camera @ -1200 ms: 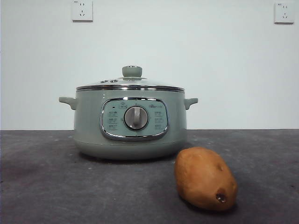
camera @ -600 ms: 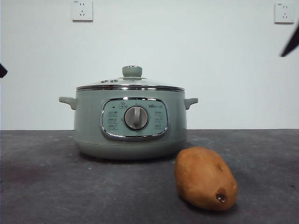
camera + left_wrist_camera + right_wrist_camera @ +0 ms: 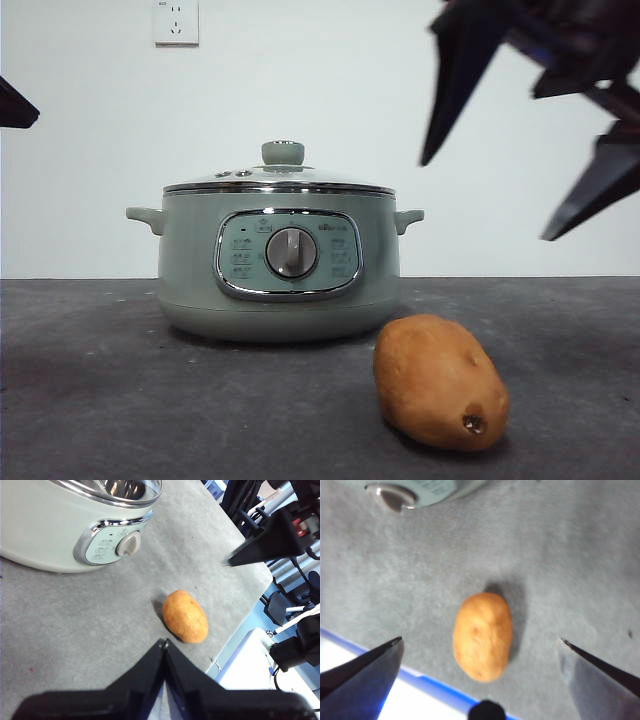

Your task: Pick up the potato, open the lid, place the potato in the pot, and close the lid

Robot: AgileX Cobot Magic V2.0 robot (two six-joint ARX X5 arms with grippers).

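Plain white wall (image 3: 330, 90), one socket (image 3: 176, 22), grey table (image 3: 90, 380).

Even light, blurry rt wrist view

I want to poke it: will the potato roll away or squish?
The potato looks rounded and smooth, lying on its side on the table, so a poke would probably rock or roll it. It looks firm, unlikely to squish. The smooth skin might slip.

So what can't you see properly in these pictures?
- Inside the squat sage-green cooking pot: front view, its wall hides it; left wrist view, the top edge cuts it.
- Tiny labels around its silver dial: too small to read.
- Right hand: front view, cut off by the top and right edges.
- Oval orange-brown potato: right wrist view, blurred.
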